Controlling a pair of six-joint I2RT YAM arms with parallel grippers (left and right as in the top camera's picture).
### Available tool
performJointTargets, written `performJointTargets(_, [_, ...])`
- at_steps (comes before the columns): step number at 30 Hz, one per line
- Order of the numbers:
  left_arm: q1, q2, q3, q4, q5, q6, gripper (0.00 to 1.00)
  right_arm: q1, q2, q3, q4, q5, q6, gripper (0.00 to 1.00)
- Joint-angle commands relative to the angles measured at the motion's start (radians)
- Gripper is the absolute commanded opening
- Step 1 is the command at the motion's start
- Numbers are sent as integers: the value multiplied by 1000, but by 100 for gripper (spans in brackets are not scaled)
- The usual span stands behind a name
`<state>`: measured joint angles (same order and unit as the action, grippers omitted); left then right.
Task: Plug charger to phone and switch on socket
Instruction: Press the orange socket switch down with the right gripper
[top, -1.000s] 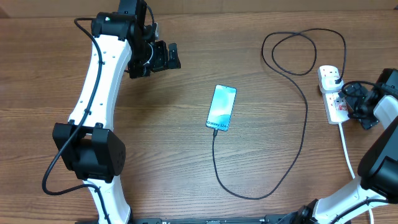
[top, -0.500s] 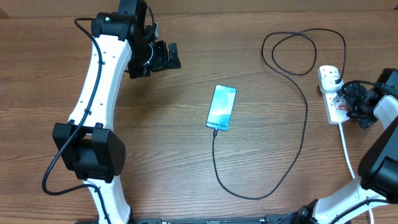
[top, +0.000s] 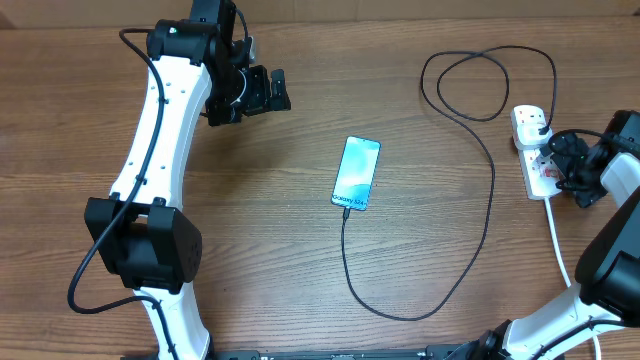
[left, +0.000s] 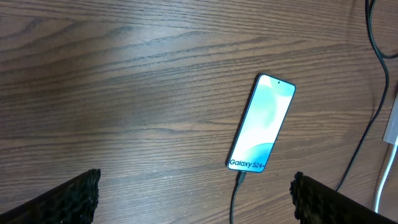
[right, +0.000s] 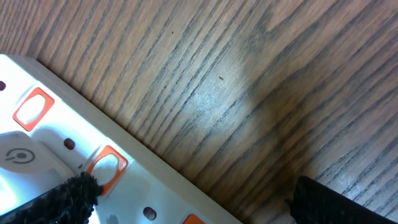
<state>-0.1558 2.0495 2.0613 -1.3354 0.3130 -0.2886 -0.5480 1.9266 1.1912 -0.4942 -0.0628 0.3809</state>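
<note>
The phone (top: 357, 173) lies face up mid-table with its light-blue screen lit; it also shows in the left wrist view (left: 262, 122). The black charger cable (top: 470, 250) has its tip in the phone's lower end, loops right and up, and its plug sits in the socket (top: 534, 150). My left gripper (top: 270, 92) is open and empty, high at the far left of the phone; its fingertips (left: 196, 196) are wide apart. My right gripper (top: 558, 155) is open right over the socket, one fingertip touching an orange switch (right: 106, 167).
The socket's thick white cord (top: 560, 245) runs down the right side toward the front edge. The charger cable forms a loop (top: 487, 82) at the back right. Bare wood tabletop (top: 300, 260) lies between the arms.
My right gripper has stayed over the socket. The left arm, the phone and the cable have not moved.
</note>
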Motion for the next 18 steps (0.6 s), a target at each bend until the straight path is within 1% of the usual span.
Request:
performJointTargets(1, [-2,-10,2,1,-9,-3,100,1,-5,35,-29,16,-8,100])
performJointTargets(6, [-2,-10,2,1,-9,-3,99,-5,-21,82,-52,21,-9,100])
performJointTargets(11, [-2,-10,2,1,-9,-3,100,-4,-18,81,-56,60,-9,100])
performJointTargets(18, [-2,-10,2,1,-10,-3,100,2,7,78,-62,61,-12,100])
